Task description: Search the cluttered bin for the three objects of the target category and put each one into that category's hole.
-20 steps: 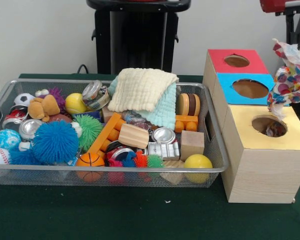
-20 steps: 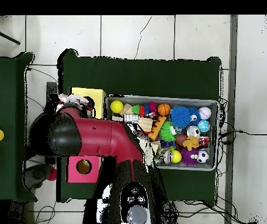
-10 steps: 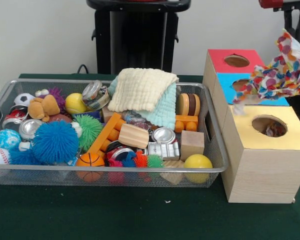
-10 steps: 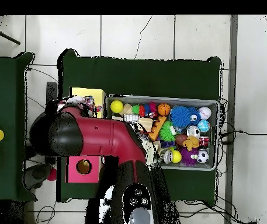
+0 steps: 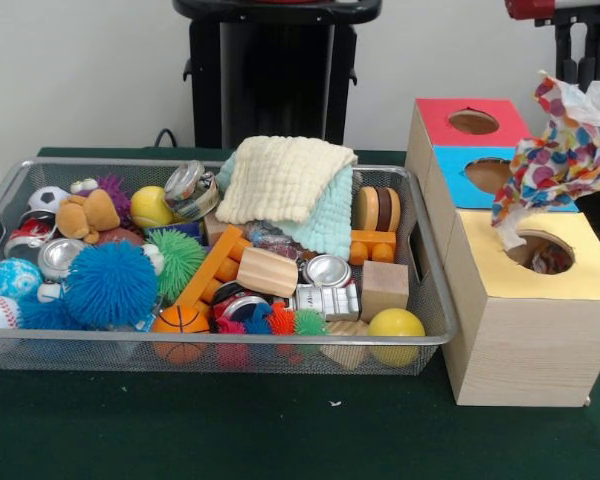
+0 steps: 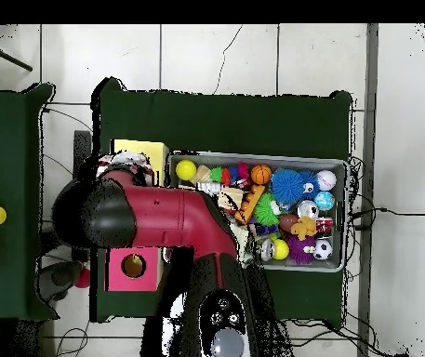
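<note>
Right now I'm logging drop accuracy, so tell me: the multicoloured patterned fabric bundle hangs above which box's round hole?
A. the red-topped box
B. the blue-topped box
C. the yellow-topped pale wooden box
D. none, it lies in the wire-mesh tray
C: in the front view the multicoloured patterned fabric bundle hangs in the air with its lower tip dipping toward the round hole of the yellow-topped pale wooden box, where more patterned cloth already shows.

Front view: low, close, across the table (image 5: pixel 280 440), facing the pedestal (image 5: pixel 276 70). Overhead view: high, straight down, base at bottom. Both share the bin (image 5: pixel 432 300) (image 6: pixel 348 216) and the boxes.
</note>
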